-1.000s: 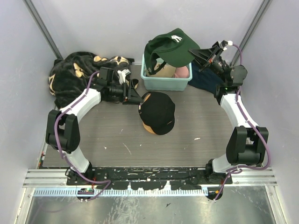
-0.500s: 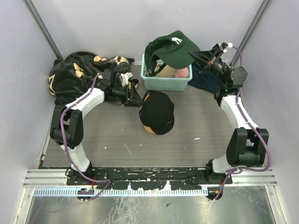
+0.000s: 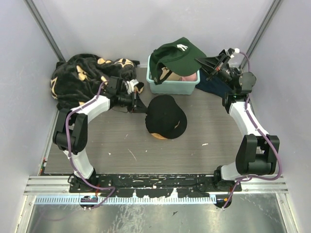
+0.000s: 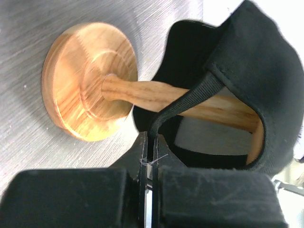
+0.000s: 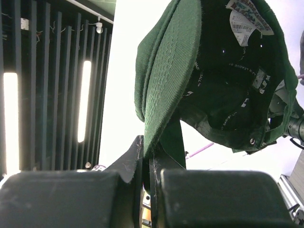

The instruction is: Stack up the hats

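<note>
The black cap [image 3: 166,116] sits on a wooden stand [image 4: 90,80] mid-tabletop [image 3: 116,141]. Just left of it, the left tool [image 3: 137,104] pinches its rear strap [image 4: 190,102]. Beyond the black cap and rightward, above the teal bin [image 3: 170,88], the right tool [image 3: 203,62] clamps the dark green cap [image 3: 176,52] by its brim, so stacking likely runs nearward and left.

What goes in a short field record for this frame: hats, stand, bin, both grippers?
black cap: on the wooden stand, mid-table
green cap: held in the air over the bin
bin contents: pink cap partly visible, something tan beside it
left gripper: shut on the black cap's back strap
right gripper: shut on the green cap's brim
blanket: rear left
hats on stand: one
</note>
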You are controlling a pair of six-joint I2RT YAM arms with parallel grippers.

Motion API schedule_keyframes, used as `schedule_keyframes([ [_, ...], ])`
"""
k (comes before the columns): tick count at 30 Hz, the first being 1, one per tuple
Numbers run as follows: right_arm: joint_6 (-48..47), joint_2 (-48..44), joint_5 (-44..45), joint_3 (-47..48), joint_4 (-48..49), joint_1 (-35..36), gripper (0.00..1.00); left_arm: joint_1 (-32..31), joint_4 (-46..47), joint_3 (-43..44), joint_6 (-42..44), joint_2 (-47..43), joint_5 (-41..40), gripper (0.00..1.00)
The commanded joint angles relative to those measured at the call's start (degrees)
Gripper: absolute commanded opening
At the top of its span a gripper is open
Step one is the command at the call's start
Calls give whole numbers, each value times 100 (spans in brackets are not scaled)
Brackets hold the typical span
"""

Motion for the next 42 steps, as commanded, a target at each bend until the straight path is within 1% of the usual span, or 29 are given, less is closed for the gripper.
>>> schedule_keyframes([
  [1,34,-384,-251,-23,42,58,1,7,443,-523,-406,-264,-154,2],
  [7,-260,-487,-505,-196,-331,243,1,26,761,-950,-818,-356,-282,2],
  [12,-751,-418,-774,-79,-788,611,1,24,818,-955,-1243,-391,-393,2],
  [16,-1211,-413,-1012,23,-1220,796,1,32,1173,-979,-1805,-382,-360,2],
  [21,-1322,-634,-1154,-356,-1253,869,1,92,1663,-1073,-2371,-285,-241,2],
  [25,-1592,-898,-1211,-1016,-1346,963,1,127,2001,-1123,-2653,-170,-180,2],
  [27,-1641,-903,-1207,-1393,-879,1049,1,129,2189,-1126,-2794,-72,-149,2],
  [29,-1298,-713,-1056,-1560,216,1093,1,131,2361,-1120,-2919,0,-89,2],
  [30,-1126,-551,-978,-1554,615,1099,1,132,2369,-1103,-2931,17,-79,2],
  [32,-854,-228,-725,-1411,1437,1109,1,130,2377,-1091,-2932,44,-88,2],
  [36,-341,589,-425,-745,2649,1280,1,131,2465,-1168,-3005,67,-57,2],
  [39,5,1171,-228,-291,3341,1431,1,129,2681,-1258,-3170,110,-9,2],
  [41,253,1552,-111,-254,3819,1575,1,125,2807,-1282,-3260,139,-8,2],
  [42,266,1639,-136,-327,3876,1654,1,131,2882,-1295,-3315,163,-1,2],
])
